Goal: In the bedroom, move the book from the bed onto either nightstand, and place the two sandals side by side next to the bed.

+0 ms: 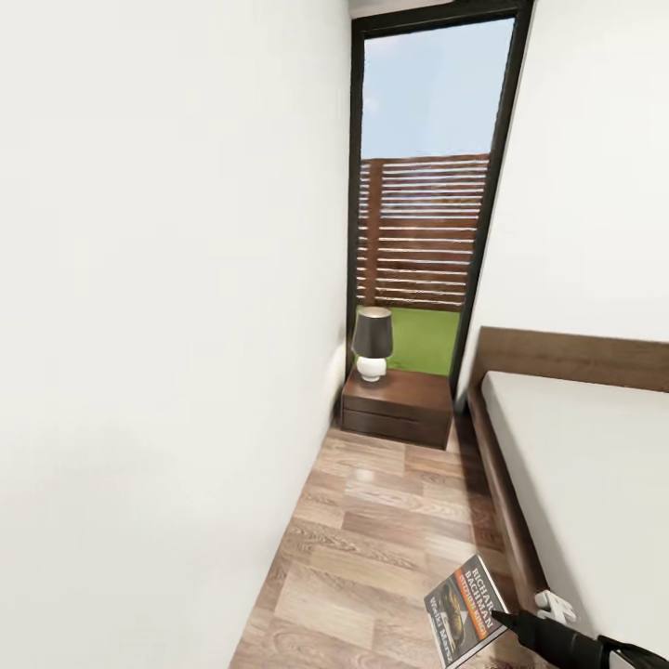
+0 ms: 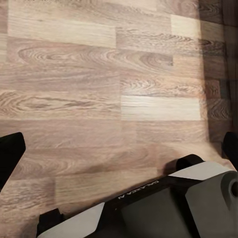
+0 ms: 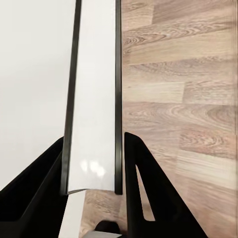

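The right gripper (image 3: 94,173) pinches the thick dark-grey hardcover book (image 1: 465,609) with an orange band by its edge, holding it above the brown wood-plank floor (image 1: 390,520) beside the low bed (image 1: 595,465) with an off-white mattress. Ahead, the small reddish-brown wooden nightstand (image 1: 409,395) carries a dark-shaded lamp (image 1: 373,342) below the tall dark-framed window (image 1: 427,167). The left gripper (image 2: 119,148) hangs spread wide over the floor.

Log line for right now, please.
right pincer: shut on book, above floor | left pincer: open, empty | nightstand: ahead, lamp on it | bed: at right
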### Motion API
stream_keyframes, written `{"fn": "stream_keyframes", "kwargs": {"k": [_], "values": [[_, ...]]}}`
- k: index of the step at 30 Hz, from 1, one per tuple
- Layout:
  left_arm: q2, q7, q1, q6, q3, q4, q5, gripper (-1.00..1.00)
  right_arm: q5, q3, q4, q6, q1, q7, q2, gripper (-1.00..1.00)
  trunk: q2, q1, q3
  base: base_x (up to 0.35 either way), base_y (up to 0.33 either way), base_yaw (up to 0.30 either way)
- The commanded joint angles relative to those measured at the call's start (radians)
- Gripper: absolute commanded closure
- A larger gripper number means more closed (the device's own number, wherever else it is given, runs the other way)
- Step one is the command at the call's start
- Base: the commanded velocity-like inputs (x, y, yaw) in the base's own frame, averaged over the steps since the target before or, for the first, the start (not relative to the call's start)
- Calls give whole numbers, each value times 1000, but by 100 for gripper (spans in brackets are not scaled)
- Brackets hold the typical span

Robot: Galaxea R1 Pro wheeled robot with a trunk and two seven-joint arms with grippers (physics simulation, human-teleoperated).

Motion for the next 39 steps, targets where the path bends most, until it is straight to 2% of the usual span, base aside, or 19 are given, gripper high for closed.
{"fn": "stream_keyframes", "kwargs": {"k": [1, 26, 39], "values": [[0, -3, -1, -4, -8, 1, 8, -100, -12, 3, 2, 6, -2, 5, 0, 100, -2, 0, -2, 11, 0, -248], [0, -3, 0, -4, -8, 1, 8, -100, -12, 3, 2, 6, -2, 5, 0, 100, -2, 0, -2, 4, 0, -248], [0, -3, -1, -3, -8, 1, 8, -100, -12, 3, 2, 6, -2, 5, 0, 100, -2, 0, -2, 272, 0, -248]]}}
